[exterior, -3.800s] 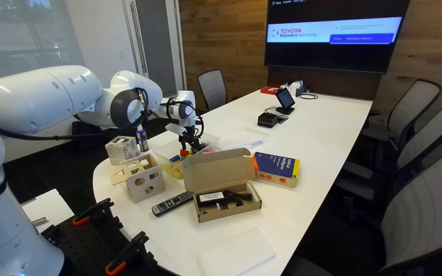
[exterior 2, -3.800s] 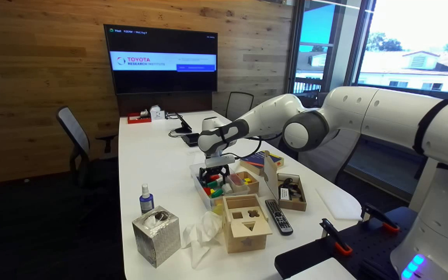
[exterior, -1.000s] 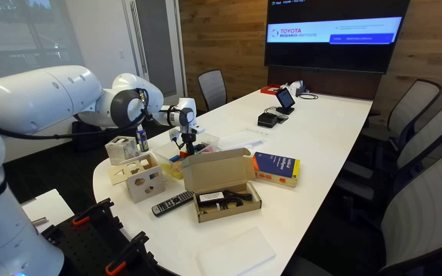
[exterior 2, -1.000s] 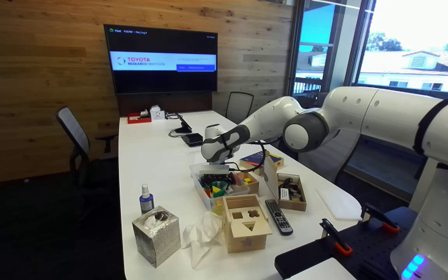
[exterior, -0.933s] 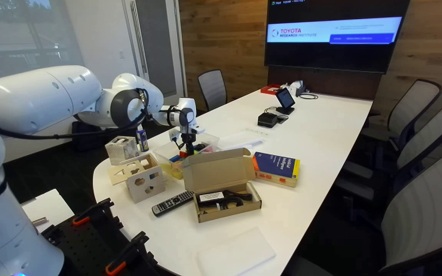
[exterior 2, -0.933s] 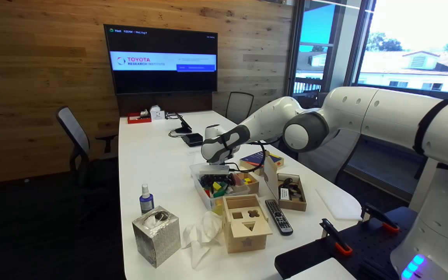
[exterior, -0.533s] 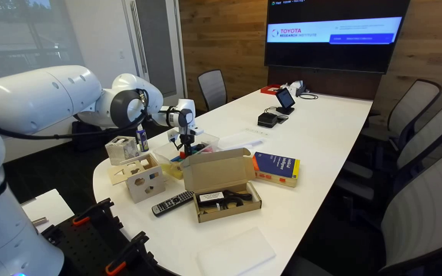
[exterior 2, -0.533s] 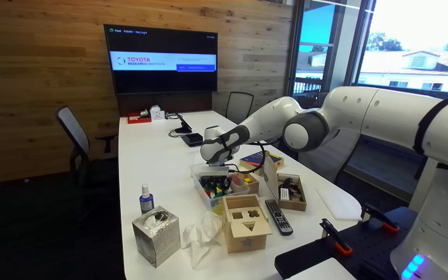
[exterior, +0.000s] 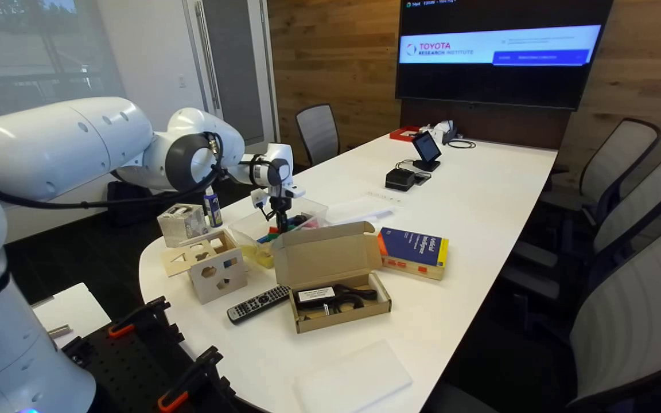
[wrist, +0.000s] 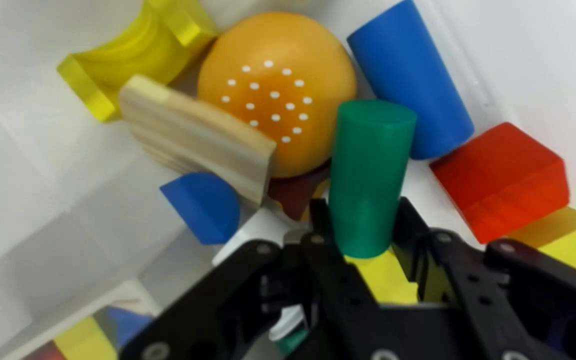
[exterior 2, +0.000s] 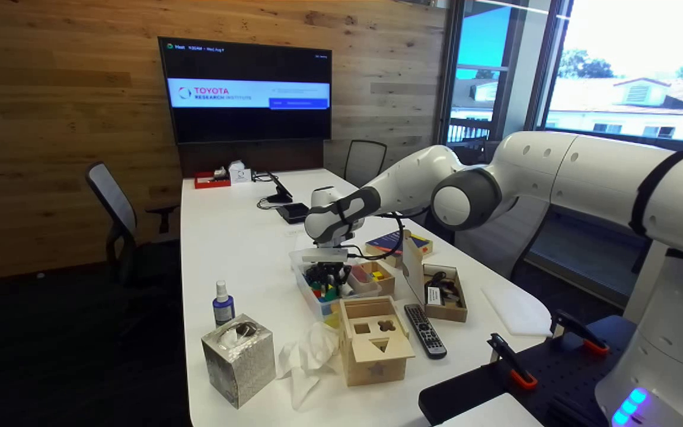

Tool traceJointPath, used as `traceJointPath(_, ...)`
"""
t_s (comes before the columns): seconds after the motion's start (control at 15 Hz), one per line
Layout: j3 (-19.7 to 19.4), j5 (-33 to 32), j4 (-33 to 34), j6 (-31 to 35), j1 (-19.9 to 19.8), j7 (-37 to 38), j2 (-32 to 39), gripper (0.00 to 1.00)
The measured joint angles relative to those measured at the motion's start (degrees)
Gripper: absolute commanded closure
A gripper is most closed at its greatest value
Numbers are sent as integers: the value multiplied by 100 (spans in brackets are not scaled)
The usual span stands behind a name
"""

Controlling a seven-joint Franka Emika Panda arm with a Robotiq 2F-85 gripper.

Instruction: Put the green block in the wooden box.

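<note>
The green block point(wrist: 372, 150), a cylinder in the wrist view, is clasped between both black fingers of my gripper point(wrist: 362, 204), one along each side. It hangs above other toy pieces in the clear plastic bin point(exterior 2: 313, 303). In both exterior views my gripper point(exterior 2: 328, 279) points down into this bin; a patch of green shows below the fingers. The wooden box point(exterior 2: 354, 369) stands between the bin and the near table end. Its lid, cut with shaped holes, juts out over one side, and further holes show in its wall point(exterior: 207, 291).
Round the block lie an orange bun point(wrist: 273, 65), a blue cylinder point(wrist: 413, 75) and a red block point(wrist: 503, 180). A cardboard box point(exterior: 345, 322) with its flap raised, a remote point(exterior: 259, 304), a tissue box point(exterior 2: 238, 362) and a spray bottle point(exterior 2: 223, 309) stand nearby.
My gripper has turned about its axis, gone lower into the bin and closed on the green block. Over the last half second it has risen slightly.
</note>
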Motion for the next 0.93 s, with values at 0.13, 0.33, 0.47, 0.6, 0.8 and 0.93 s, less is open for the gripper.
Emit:
traceJointPath(0.13,48,6,190,-26,-27,-124,-8,91)
traceJointPath(0.33,93,9,534,-155,-94,-265,-25,91)
traceJointPath(0.47,93,9,740,-266,-151,-281,-35,91)
traceJointPath(0.6,75,9,923,-348,-232,-280,-39,91)
traceJointPath(0.8,15,9,1143,-388,-394,-260,-43,91)
traceJointPath(0.93,-57,7,1234,-388,-504,-227,-44,91)
